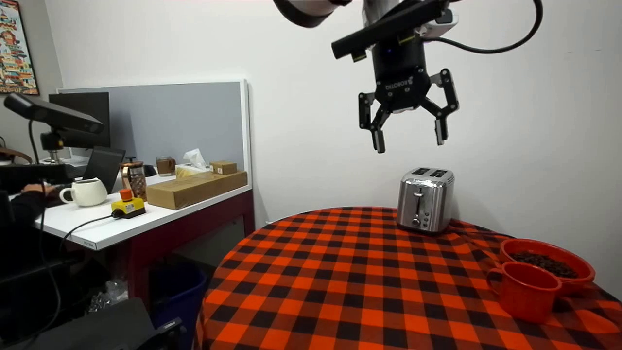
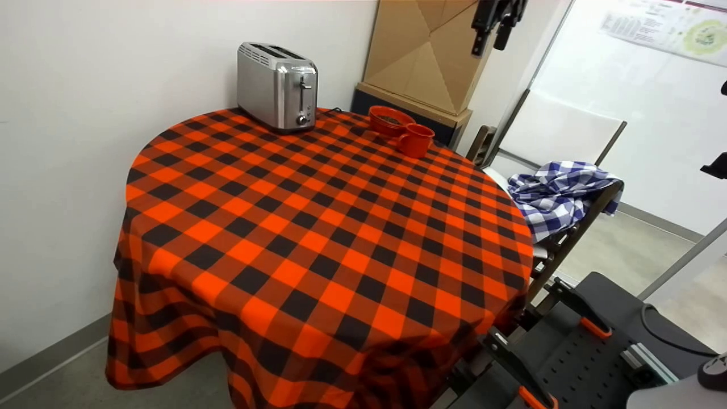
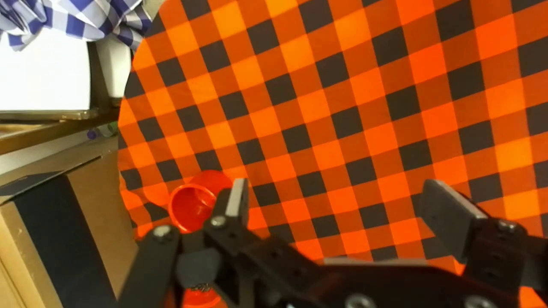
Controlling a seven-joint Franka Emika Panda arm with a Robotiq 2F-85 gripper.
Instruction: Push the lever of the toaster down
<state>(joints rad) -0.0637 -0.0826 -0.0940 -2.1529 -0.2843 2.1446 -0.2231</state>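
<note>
The shiny silver toaster [image 1: 440, 204] stands upright on the checked tablecloth near the wall. It also shows in an exterior view [image 2: 258, 85]. Its front lever [image 1: 419, 194] is near the top of its slot in both exterior views; the lever also shows here [image 2: 306, 86]. My gripper [image 1: 410, 138] is open and empty, fingers pointing down, well above table height. It also shows at the top of an exterior view [image 2: 489, 45]. In the wrist view, the open fingers [image 3: 338, 194] have only tablecloth between them. The toaster is almost out of sight in the wrist view.
A red mug [image 1: 529, 294] and a red bowl [image 1: 578, 267] with dark bits stand at one side of the round table [image 1: 340, 272]. The wall [image 1: 316, 146] is close behind the toaster. A cardboard box [image 2: 420, 62] and a chair [image 2: 568, 128] stand beyond the table.
</note>
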